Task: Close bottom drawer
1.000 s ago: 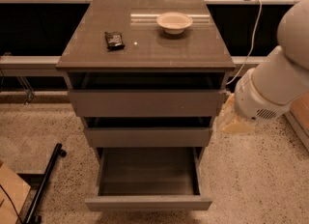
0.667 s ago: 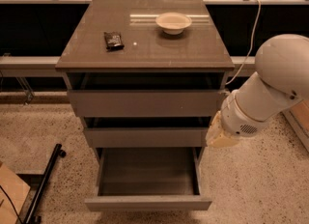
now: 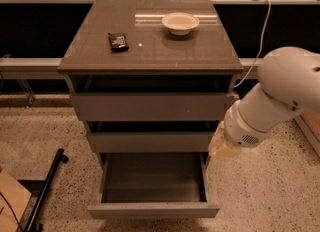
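The grey cabinet point(image 3: 150, 51) has three stacked drawers. The bottom drawer point(image 3: 154, 210) is pulled far out, and its shallow grey box point(image 3: 152, 176) is empty. The middle drawer point(image 3: 150, 142) and the top drawer point(image 3: 150, 107) each stand slightly out. My gripper point(image 3: 222, 147) is at the end of the white arm point(image 3: 280, 96). It hangs at the cabinet's right side, level with the middle drawer's front and just above the bottom drawer's right wall. Only its cream-coloured end shows.
On the cabinet top lie a white bowl point(image 3: 180, 22), a black packet point(image 3: 118, 41) and a small white speck point(image 3: 141, 44). A black pole point(image 3: 45, 191) and a cardboard piece point(image 3: 10, 201) lie on the speckled floor at the left. A cable point(image 3: 260, 41) hangs behind the arm.
The arm has moved left and down, bringing the gripper from beside the cabinet's right edge closer to the bottom drawer's right side. The drawers have not moved.
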`<action>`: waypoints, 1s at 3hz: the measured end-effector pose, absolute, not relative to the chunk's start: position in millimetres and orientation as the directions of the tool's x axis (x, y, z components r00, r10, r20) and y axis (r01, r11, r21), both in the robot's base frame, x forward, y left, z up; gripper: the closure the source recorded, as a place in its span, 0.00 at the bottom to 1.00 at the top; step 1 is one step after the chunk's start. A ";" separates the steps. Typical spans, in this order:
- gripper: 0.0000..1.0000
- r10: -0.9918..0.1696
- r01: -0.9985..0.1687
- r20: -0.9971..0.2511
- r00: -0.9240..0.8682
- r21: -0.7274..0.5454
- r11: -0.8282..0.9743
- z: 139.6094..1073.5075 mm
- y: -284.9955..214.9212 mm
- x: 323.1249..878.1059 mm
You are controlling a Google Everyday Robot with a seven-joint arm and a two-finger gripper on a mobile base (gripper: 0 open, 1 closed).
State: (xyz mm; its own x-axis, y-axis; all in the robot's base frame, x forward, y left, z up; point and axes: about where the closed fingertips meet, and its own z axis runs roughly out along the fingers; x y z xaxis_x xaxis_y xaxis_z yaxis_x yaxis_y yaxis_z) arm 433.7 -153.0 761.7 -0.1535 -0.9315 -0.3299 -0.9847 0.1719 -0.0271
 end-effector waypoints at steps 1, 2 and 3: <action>1.00 -0.919 -0.985 -0.361 -0.160 -0.007 0.174 719.2 -139.3 439.6; 1.00 -0.911 -0.985 -0.386 -0.145 -0.033 0.170 663.7 -133.7 465.8; 1.00 -0.903 -0.986 -0.404 -0.143 -0.017 0.163 624.5 -135.1 494.4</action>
